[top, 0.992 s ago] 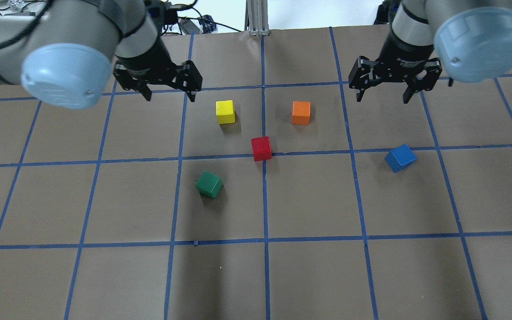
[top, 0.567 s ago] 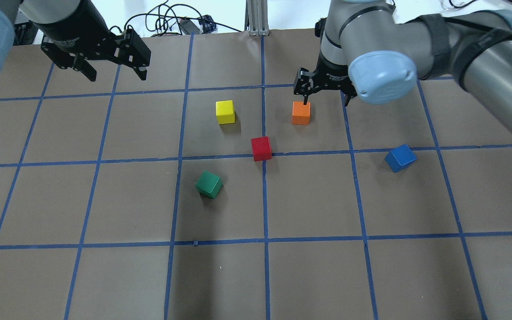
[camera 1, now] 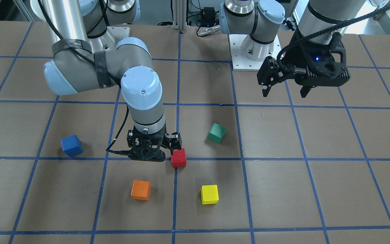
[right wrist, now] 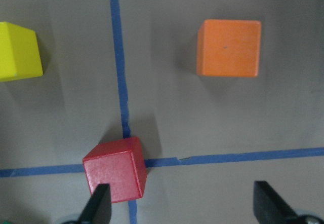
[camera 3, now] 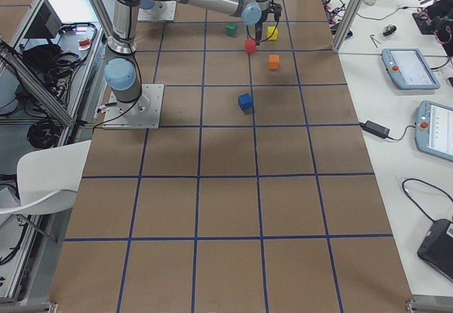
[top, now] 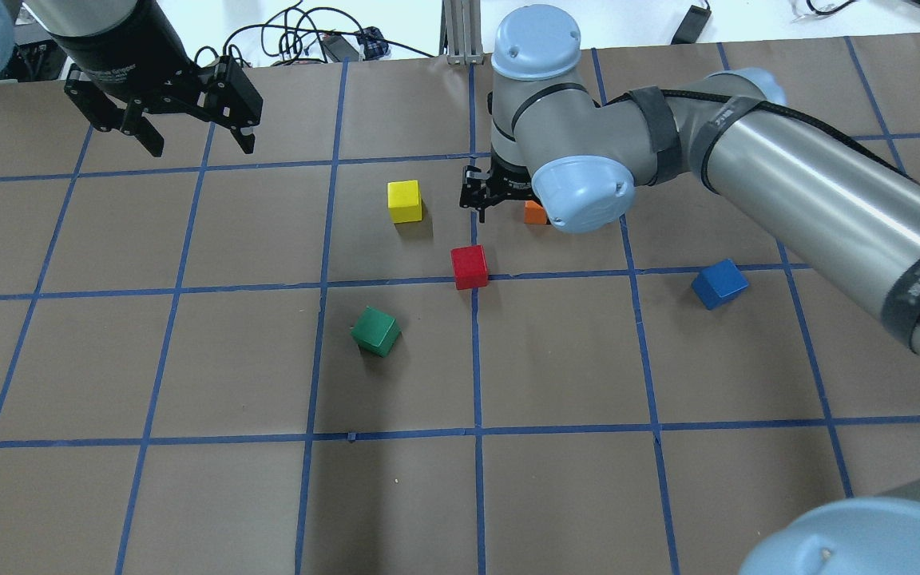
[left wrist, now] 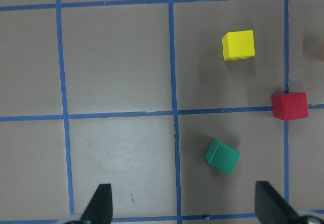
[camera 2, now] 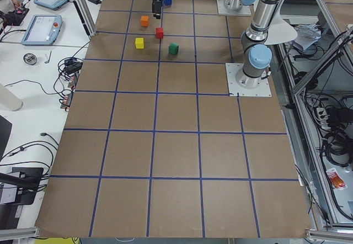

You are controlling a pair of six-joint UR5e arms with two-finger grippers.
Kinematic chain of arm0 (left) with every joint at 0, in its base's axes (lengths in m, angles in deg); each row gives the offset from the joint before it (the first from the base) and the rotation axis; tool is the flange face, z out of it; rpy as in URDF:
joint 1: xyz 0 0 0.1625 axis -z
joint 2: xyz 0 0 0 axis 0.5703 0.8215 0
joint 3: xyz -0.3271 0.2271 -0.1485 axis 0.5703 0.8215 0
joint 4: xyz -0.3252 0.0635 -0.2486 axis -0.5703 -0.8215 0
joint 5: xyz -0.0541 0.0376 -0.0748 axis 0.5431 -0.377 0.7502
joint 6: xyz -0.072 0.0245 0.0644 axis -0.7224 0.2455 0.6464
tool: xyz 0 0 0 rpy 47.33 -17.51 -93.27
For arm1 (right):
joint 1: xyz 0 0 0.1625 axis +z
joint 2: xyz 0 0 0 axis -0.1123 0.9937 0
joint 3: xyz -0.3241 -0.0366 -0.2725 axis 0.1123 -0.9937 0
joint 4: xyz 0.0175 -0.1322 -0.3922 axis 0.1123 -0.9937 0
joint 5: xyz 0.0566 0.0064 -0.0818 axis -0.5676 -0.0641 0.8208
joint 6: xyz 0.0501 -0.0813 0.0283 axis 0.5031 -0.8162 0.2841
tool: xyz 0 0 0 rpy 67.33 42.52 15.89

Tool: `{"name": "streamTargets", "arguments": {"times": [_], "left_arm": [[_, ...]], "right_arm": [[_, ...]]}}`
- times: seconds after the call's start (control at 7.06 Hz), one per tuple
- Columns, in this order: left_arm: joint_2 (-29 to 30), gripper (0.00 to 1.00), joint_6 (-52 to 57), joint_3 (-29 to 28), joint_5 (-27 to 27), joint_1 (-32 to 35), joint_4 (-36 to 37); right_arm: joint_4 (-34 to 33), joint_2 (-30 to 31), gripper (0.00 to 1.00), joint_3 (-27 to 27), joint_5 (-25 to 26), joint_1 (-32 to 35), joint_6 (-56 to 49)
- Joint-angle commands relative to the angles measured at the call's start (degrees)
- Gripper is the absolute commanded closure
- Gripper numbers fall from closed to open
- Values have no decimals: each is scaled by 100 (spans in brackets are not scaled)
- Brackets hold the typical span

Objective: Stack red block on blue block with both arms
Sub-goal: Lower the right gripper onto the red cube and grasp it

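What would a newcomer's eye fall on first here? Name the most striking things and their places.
The big right arm reaches across the gridded table, its open right gripper close by the red block near the centre. A yellow block, orange block and green block ring it; the blue block lies apart, toward the robot's right. The left gripper hangs open, far left.

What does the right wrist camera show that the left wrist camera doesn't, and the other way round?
Only the right wrist view: the orange block, close and whole. The left wrist view has at most a faint blur at its right edge there.
Only the left wrist view: the green block, turned askew to the blue tape.
Both: the red block at a tape crossing and the yellow block. Neither shows the blue block.
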Motion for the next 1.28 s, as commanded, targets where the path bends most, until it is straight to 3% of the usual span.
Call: {"name": "streamTargets", "arguments": {"times": [0.0,0.85,0.99,1.13], "left_arm": [[209,0,-179,-161,12,1,-250],[166,0,-144,-74,-5,63,-391],[166,0,-144,-74,-5,63,-391],[166,0,-144,-74,4,63,-382]], "right_arm": [[-190,-307,0,-7,-84,262,18],[-736,-871,0,1,-76,483,-52],[-745,-889,27,28,-15,483,-87],[-710,-889,89,10,-6,474,-9]]}}
